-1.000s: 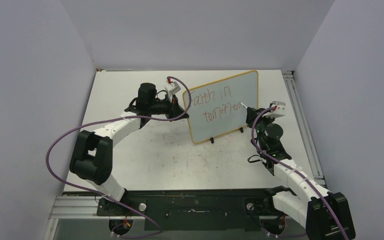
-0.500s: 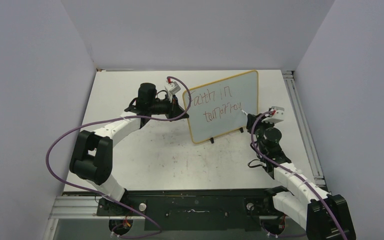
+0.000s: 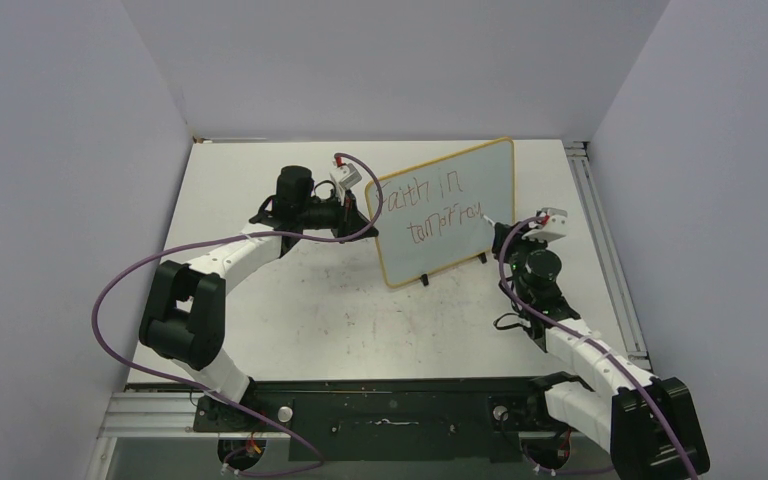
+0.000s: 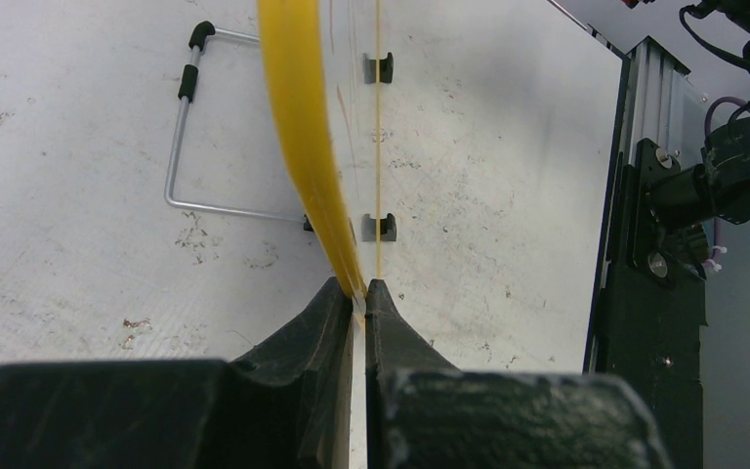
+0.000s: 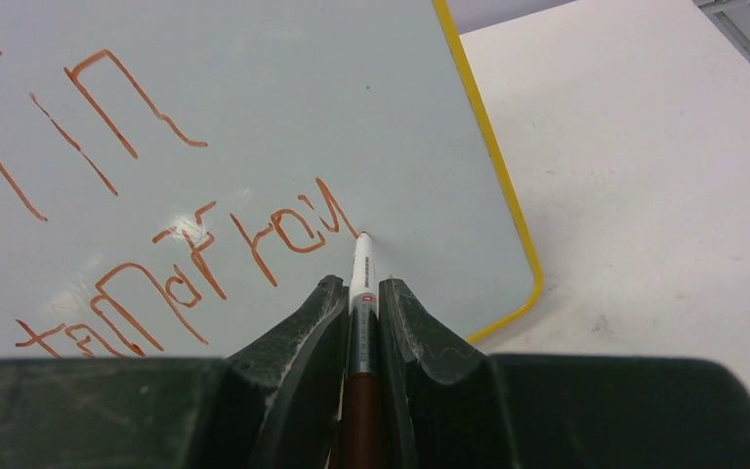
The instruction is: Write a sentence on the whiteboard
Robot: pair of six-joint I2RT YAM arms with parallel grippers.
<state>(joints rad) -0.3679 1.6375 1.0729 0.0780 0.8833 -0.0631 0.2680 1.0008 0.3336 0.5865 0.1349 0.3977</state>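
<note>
I have the left arm stretched out low over the worktop (image 3: pixel 290 300), its left hand (image 4: pixel 359 288) pinched shut on the left edge of the whiteboard (image 3: pixel 485 175), one finger on each face of the yellow frame. The whiteboard stands upright on its two black feet (image 3: pixel 424 280) toward the back right of the worktop, angled so its right end sits further from me. A bent wire stand (image 4: pixel 181 147) lies flat on the worktop behind the whiteboard. The right arm is folded up at the whiteboard's right end, wrist tipped toward the writing face, and the right hand (image 5: pixel 361 288) is closed narrow around a marker (image 5: pixel 362 269) with a white neck and brown barrel. The marker's tip sits at the whiteboard's surface, just right of the last stroke. The sentence (image 3: pixel 445 221) runs in reddish-brown letters across the whiteboard in two lines, "Faith in" above what reads roughly "tomorrou". The worktop around the whiteboard is white and scuffed with grey marks. Plain pale grey walls rise behind the whiteboard and to both sides, and an aluminium rail (image 3: pixel 610 250) borders the worktop to the whiteboard's right.
</note>
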